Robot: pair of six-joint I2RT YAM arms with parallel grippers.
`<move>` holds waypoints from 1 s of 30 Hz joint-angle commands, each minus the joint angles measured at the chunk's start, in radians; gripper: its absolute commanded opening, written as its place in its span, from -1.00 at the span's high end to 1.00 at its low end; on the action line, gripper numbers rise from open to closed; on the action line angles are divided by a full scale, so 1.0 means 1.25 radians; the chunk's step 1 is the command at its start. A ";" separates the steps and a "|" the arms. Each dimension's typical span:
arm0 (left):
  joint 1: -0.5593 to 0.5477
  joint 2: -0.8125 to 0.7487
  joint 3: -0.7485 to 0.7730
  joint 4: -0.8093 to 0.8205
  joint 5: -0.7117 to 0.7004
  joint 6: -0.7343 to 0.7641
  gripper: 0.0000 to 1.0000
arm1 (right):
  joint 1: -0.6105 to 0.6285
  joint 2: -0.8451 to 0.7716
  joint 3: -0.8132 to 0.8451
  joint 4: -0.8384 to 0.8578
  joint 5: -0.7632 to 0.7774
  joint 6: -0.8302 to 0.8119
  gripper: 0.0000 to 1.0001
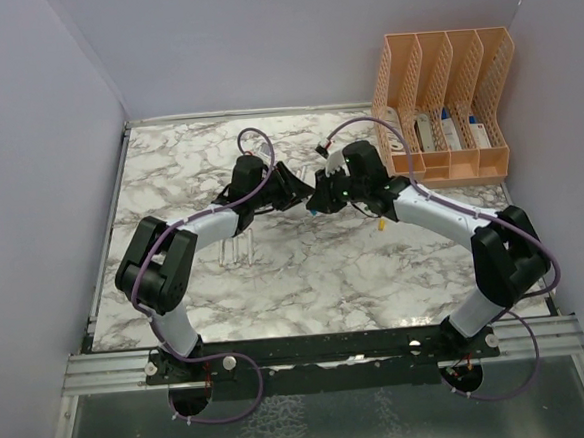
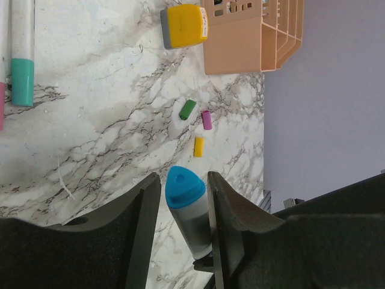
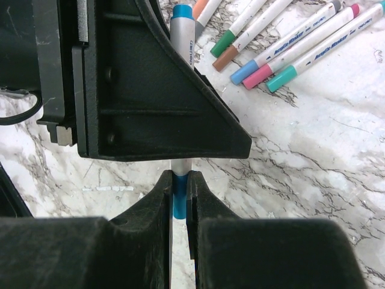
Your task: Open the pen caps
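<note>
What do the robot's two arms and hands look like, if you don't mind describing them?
Both the left arm and right arm have pale white links joined by bulky black joints, with thin purple cables looping alongside. The left hand and right hand are matte black, each with two broad, wedge-shaped fingers.

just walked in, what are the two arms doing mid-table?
Both arms meet over one pen. The right gripper is clamped on a blue section of it. The left gripper straddles the end opposite the blue cap, one finger against it and a sliver of gap at the other, so a firm grip can't be confirmed. That cap is on. A green cap, pink cap and yellow cap lie loose on the marble table; several capped pens lie nearby.
</note>
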 commanded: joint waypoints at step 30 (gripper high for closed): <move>-0.007 -0.073 0.004 0.042 -0.021 -0.022 1.00 | 0.029 0.060 0.061 -0.051 -0.015 0.008 0.81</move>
